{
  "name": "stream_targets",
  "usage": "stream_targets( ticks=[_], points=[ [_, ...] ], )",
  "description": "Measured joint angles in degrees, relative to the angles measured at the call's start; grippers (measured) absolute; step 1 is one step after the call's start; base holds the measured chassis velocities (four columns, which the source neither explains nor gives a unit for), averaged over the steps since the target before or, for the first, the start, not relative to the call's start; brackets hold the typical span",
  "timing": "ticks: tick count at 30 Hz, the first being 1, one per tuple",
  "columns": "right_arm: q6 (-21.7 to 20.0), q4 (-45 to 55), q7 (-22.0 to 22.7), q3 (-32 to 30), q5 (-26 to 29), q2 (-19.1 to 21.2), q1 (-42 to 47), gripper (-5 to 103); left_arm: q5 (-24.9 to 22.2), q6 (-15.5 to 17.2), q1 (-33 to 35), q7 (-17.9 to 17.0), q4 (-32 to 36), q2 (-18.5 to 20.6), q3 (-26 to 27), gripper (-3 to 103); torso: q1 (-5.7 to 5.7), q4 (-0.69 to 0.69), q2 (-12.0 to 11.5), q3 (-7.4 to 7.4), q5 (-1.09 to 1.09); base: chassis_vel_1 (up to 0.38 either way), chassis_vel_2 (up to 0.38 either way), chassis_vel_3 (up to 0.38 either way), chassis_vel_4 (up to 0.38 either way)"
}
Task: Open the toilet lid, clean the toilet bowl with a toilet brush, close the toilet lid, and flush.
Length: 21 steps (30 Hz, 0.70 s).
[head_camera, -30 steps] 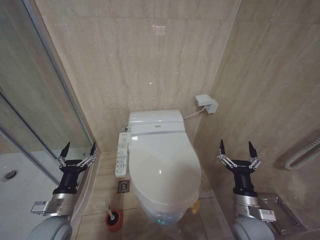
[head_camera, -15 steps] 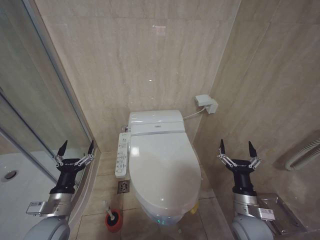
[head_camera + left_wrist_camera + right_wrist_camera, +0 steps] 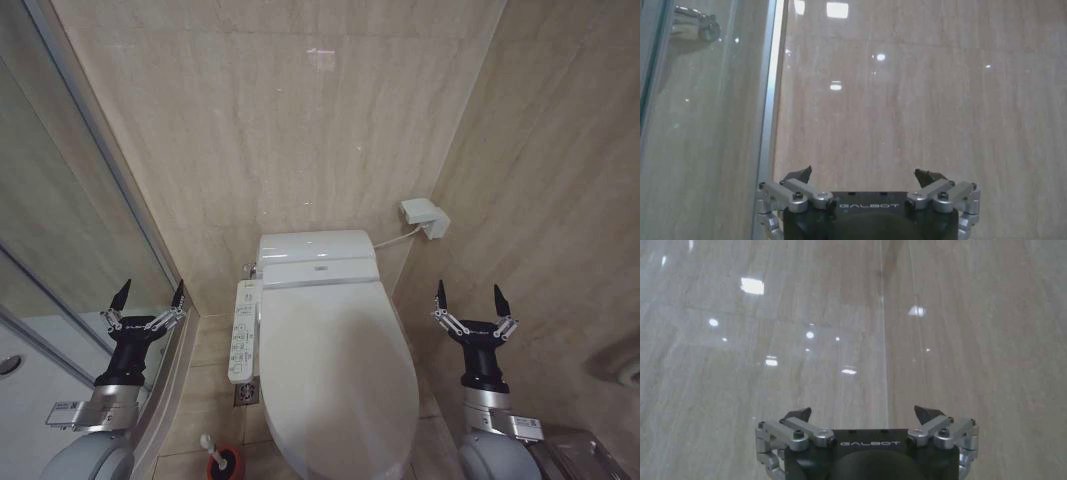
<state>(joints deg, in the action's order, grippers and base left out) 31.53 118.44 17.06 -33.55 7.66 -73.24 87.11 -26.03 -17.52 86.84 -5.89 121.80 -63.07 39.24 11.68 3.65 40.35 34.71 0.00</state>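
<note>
- Left pincer: raised, tips up, spread wide, holding nothing; hung beside the shower glass, left of the toilet.
- Right pincer: raised, tips up, spread wide, empty; hung near the right wall, right of the toilet.
- Left wrist view: left pincer spread, facing bare tile and the glass edge.
- Right wrist view: right pincer spread, facing the wall corner.
- Lid: down, shut over the bowl, between the two pincers, touched by neither. Judged: opening step not yet begun.
- Bowl: hidden under the lid; inside cannot be told.
- Brush: standing in its red holder on the floor, left of the toilet front, near the lower frame edge, below the left pincer.
- Button panel: long, white, along the left side of the seat.
- Risk, judged: glossy lid, little to grip; possible slip of tips off the rim, lid dropping back with a slam.
- Risk, judged: left arm close to the glass; possible knock on a swing outward.
- Risk, judged: panel beside the lid edge; possible stray button press on a reach from the left.
- Risk, judged: brush low and half out of frame; possible tipping of the holder on a blind reach.
</note>
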Motion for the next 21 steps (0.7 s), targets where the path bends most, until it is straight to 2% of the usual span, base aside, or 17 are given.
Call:
stream_targets(
  ticks=[13, 21],
  points=[
    [0.2, 0.6, 0.0, -0.8, 0.2, 0.8, 0.3, 100, 0.1, 0.0, -2.8, 0.1, -4.9, -0.4, -1.8, 100, -0.06, 0.02, 0.0, -0.02, 0.0, 0.006, -0.02, -0.019, 0.014],
    [0.4, 0.0, 0.0, -0.6, -0.7, 0.2, 0.0, 100, 0.1, -0.1, -2.3, 0.0, -4.3, -0.5, -1.3, 100, -0.05, 0.01, 0.0, -0.02, 0.0, 0.0, 0.0, 0.0, 0.0]
  ],
)
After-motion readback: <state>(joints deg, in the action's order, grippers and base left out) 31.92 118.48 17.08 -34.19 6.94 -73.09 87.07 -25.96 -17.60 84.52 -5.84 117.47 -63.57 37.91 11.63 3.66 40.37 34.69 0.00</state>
